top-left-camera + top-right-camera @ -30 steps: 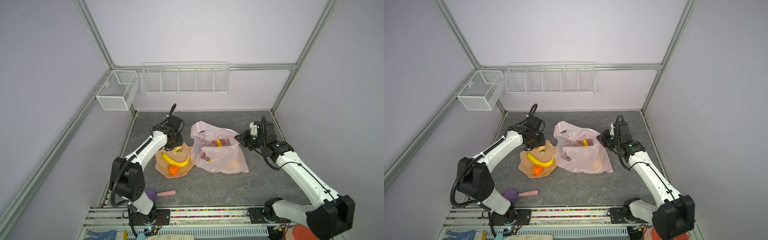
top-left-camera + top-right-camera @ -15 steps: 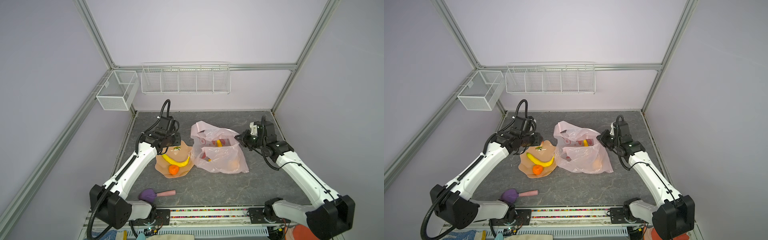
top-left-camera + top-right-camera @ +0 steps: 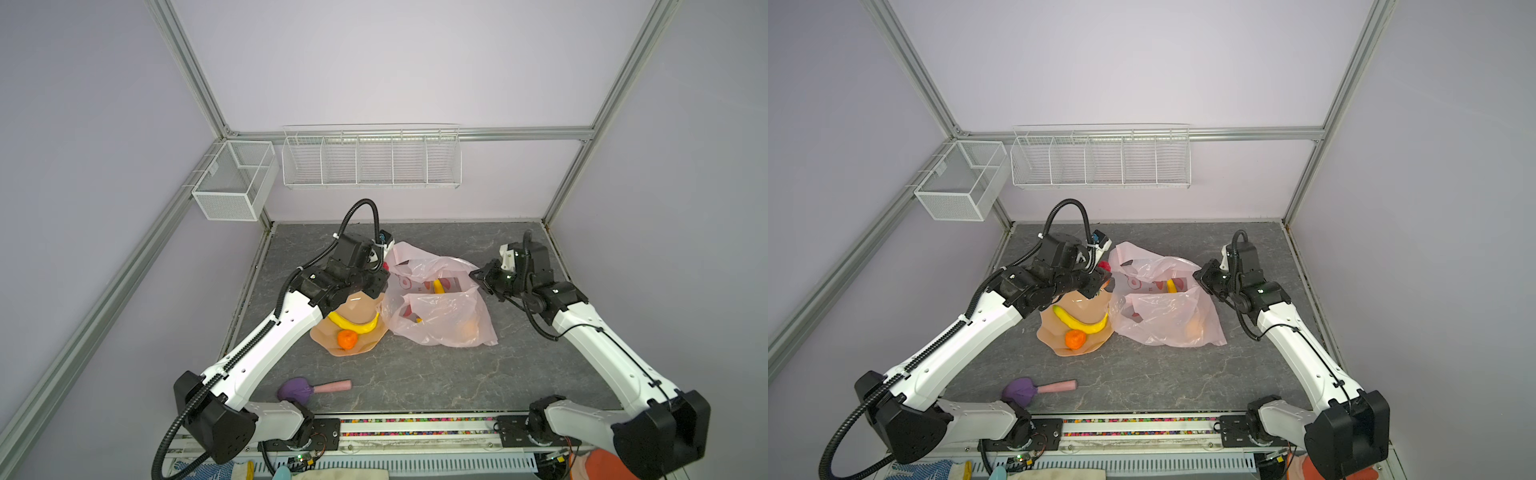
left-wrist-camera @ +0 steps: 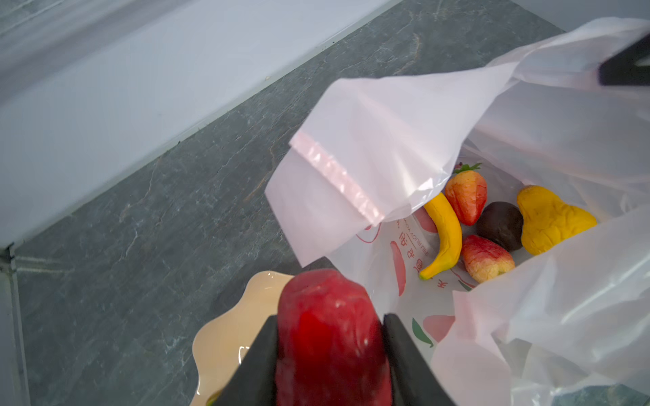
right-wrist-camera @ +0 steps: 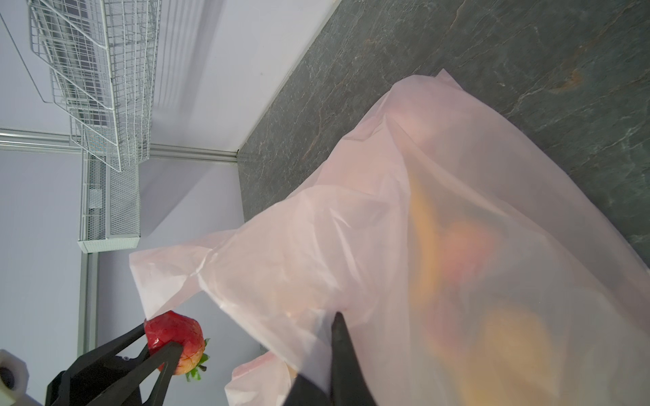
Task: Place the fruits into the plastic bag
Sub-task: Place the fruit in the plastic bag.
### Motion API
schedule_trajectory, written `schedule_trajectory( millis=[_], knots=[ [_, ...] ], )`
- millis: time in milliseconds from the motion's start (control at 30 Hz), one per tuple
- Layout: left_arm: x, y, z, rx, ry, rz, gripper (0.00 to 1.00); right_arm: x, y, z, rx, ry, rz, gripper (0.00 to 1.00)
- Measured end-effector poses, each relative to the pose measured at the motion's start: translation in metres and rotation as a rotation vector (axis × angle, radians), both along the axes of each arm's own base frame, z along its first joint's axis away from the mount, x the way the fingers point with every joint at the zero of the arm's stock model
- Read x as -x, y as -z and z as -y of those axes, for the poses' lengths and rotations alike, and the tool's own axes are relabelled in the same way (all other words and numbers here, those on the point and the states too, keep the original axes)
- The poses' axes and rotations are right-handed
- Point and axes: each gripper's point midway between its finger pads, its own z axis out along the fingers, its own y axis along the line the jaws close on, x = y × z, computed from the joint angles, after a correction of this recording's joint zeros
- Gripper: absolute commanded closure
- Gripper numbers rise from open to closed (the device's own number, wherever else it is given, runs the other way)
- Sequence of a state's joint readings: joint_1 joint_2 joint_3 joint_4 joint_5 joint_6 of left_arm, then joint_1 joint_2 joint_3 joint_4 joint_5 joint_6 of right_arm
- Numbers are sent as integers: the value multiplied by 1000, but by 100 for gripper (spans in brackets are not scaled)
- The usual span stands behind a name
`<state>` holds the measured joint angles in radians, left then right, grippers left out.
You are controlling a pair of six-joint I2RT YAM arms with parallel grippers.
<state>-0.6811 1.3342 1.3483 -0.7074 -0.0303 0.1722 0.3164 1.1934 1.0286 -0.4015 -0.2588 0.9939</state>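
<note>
My left gripper (image 4: 330,355) is shut on a red strawberry (image 4: 329,334), held above the gap between the peach dish (image 3: 322,337) and the mouth of the plastic bag (image 3: 440,311). From the right wrist view the strawberry (image 5: 174,335) hangs clear of the bag's rim. My right gripper (image 5: 337,323) is shut on the bag's right edge, holding the mouth up. Inside the bag (image 4: 387,140) lie a banana (image 4: 445,235), another strawberry (image 4: 466,197), a dark purple fruit (image 4: 499,225) and other fruits. A banana (image 3: 353,327) and an orange (image 3: 347,339) rest on the dish.
A purple-headed brush with a pink handle (image 3: 309,388) lies near the front edge. Two white wire baskets (image 3: 370,160) hang on the back and left walls, above the table. The back wall runs close behind the bag.
My left gripper has risen from the far side of the dish and moved right toward the bag's mouth, carrying the strawberry. The right arm has not moved.
</note>
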Motion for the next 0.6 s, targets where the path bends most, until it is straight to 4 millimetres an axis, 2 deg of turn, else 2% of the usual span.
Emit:
schedule_trajectory(
  millis=[267, 433, 600],
  knots=[
    [13, 5, 36, -77, 197, 59, 100, 1, 0, 0, 1, 0, -2, 93],
    [4, 9, 54, -94, 248, 62, 100, 1, 0, 0, 1, 0, -2, 93],
    [0, 19, 81, -103, 320, 48, 100, 3, 1, 1, 4, 1, -10, 93]
  ],
)
